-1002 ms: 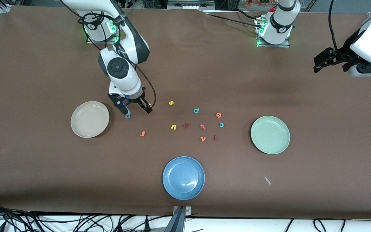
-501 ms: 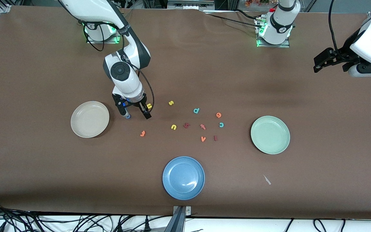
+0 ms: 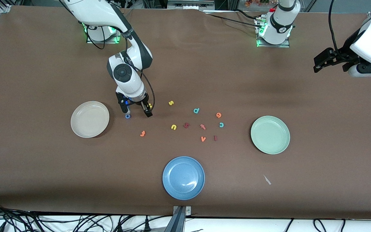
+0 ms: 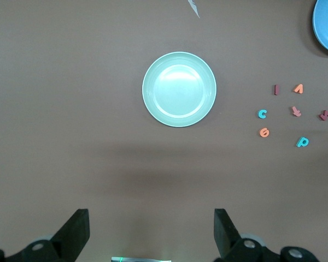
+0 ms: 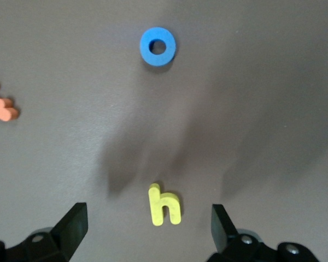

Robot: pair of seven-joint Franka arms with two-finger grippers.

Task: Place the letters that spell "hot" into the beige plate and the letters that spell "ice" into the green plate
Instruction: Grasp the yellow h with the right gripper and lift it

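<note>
- Hanging low over the table [image 3: 43,64], right gripper [image 3: 137,112], jaws wide apart, holding nothing
- Sitting flat between those jaws in the right wrist view, yellow h [image 5: 164,204]; mostly hidden by the gripper in the front view
- Lying just beside one fingertip, toward the beige plate [image 3: 90,119], blue o [image 3: 127,116]
- Resting nearer the front camera than the o, orange t [image 3: 142,133]
- Sitting w/ nothing in it, beige plate, toward the right arm's end
- Waiting up high over the table, left gripper [image 4: 150,232], jaws apart, holding nothing
- Lying near the green plate [image 3: 270,134], orange e [image 3: 218,114], teal c [image 3: 221,124], dark red i [image 3: 215,138], all apart from each other
- Sitting w/ nothing in it too, green plate
- Lying around the middle, not in any plate: yellow s [image 3: 171,103], yellow u [image 3: 173,127], teal d [image 3: 196,111], orange v [image 3: 203,139]
- Sitting closest to the front camera, blue plate [image 3: 183,178]
</note>
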